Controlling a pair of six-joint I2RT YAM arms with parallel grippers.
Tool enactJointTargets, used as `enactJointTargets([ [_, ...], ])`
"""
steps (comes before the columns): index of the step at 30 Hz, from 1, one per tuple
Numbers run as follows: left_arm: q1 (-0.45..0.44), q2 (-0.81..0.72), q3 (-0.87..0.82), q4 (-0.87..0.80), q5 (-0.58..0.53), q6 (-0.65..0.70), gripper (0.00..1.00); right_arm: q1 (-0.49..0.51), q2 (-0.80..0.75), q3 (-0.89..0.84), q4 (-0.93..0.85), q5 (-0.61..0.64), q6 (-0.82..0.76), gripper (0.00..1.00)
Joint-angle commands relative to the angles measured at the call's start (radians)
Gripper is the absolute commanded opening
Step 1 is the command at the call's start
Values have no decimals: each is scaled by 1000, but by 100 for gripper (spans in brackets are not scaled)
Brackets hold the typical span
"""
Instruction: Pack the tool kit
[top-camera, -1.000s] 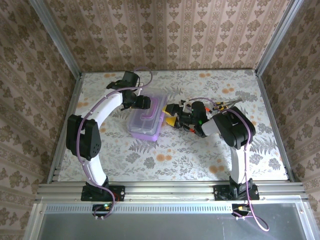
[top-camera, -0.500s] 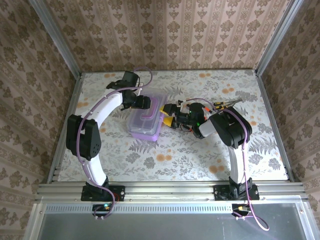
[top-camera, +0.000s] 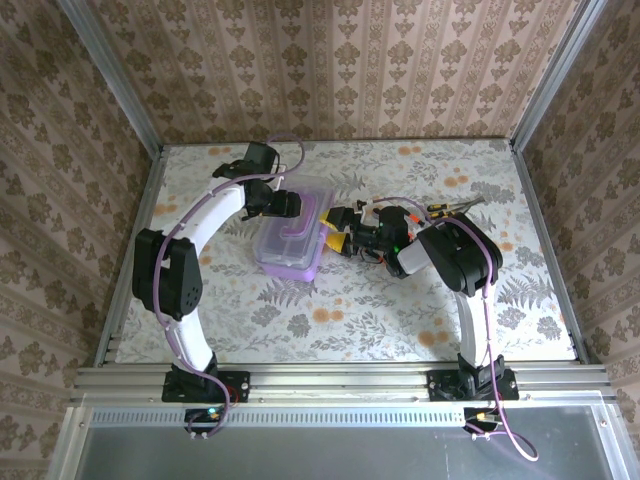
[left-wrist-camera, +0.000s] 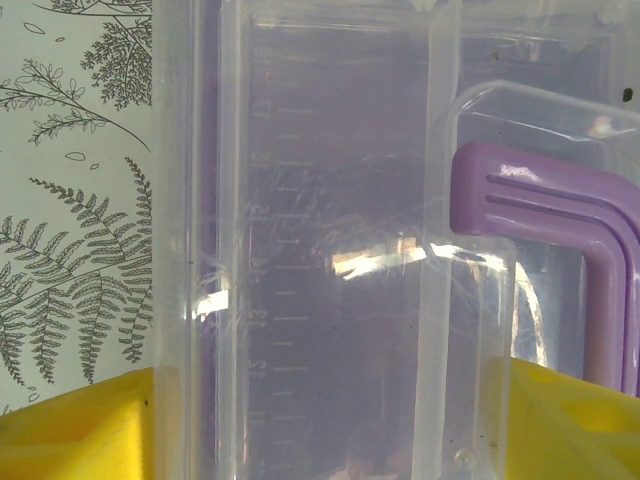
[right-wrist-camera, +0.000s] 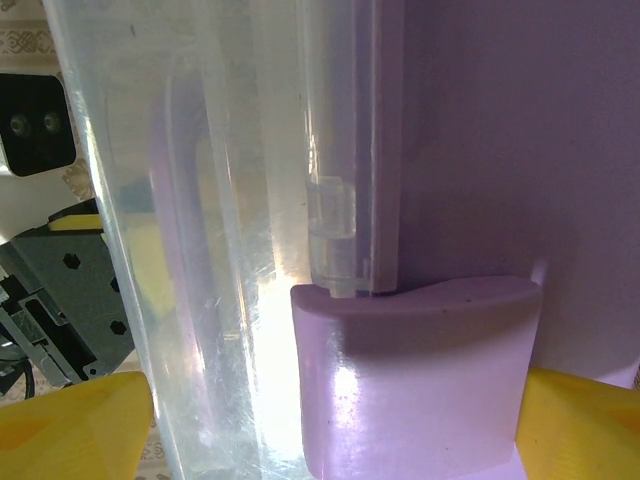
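Plainly, the next move turns on the purple latch (right-wrist-camera: 415, 380). In the right wrist view it sits low and central, squarely between the yellow fingertips (right-wrist-camera: 70, 425) of the right tool (top-camera: 338, 238). Those stand wide apart and have hold of nothing (the right-hand one looks just against the latch's edge, the left-hand one apart from it).

From above, the clear tool case (top-camera: 288, 240) lies left of centre on the desk (top-camera: 400, 320). Its long axis runs up and down the frame, leaning slightly right at the top. The right tool meets it from the right, across that axis, about midway along its long side.

The left tool (top-camera: 283, 205) is at the case's upper end. Its fingers (left-wrist-camera: 70, 430) are spread with the clear lid between them, and the purple handle (left-wrist-camera: 560, 210) is at the right of that view. Whether they press on the case I cannot tell.

By my judgement the right arm is the nearer one for the latch, and its push should go straight leftward in the frame.
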Motion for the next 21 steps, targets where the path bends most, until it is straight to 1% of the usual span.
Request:
enactJointTargets([
  [1, -2, 97, -40, -55, -6, 4, 68, 16, -53, 38, 78, -10, 14, 91],
  [3, -4, 100, -41, -58, -14, 6, 68, 15, -57, 40, 80, -13, 14, 90],
  [8, -15, 112, -39, -69, -75, 12, 67, 8, -90, 31, 84, -13, 8, 89],
  [17, -16, 159, -50, -58, -128, 17, 65, -2, -111, 46, 90, -13, 17, 89],
  [21, -15, 171, -56, -56, -147, 17, 65, -21, -126, 70, 93, -13, 54, 89],
])
